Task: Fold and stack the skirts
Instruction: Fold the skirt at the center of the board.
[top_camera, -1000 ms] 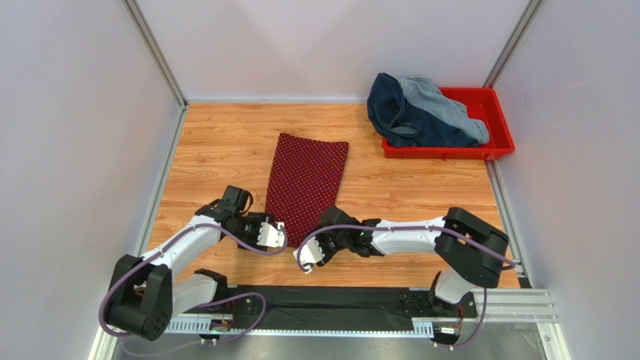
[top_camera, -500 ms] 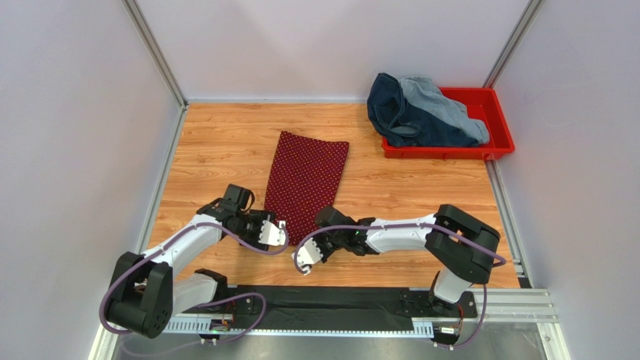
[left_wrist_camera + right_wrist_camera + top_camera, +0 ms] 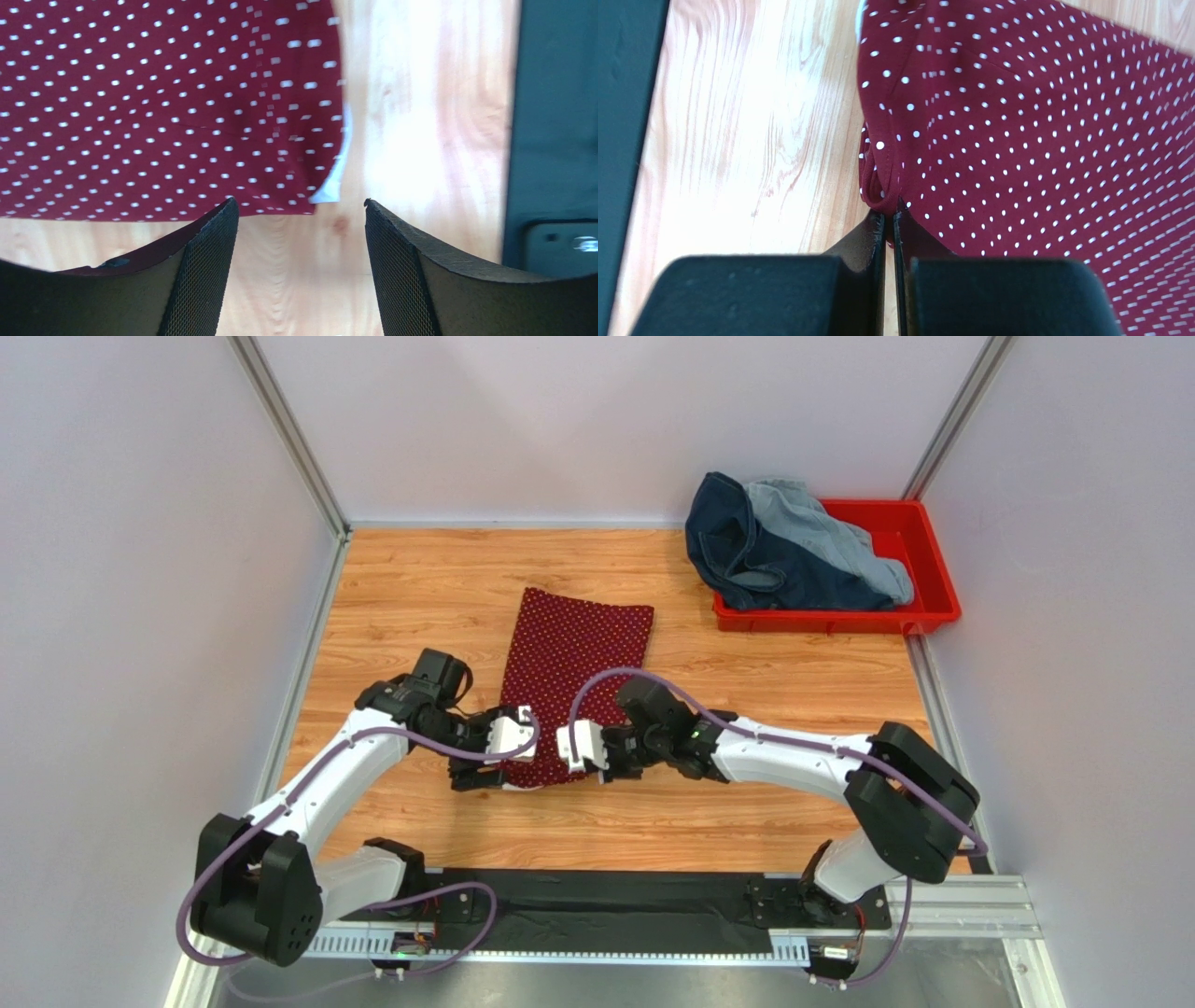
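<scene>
Dotted dark red skirt (image 3: 578, 665) lies flat on the wood-grain worktop (image 3: 421, 602); right end effector (image 3: 889, 217) pinches its puckered near hem, left end effector (image 3: 299, 204) has its mesh-textured jaws apart at that hem

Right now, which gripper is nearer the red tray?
Right. The right gripper pinches the near hem of the dotted skirt on the side toward the red tray; the left gripper, open, is at the hem's other side, farther away.
</scene>
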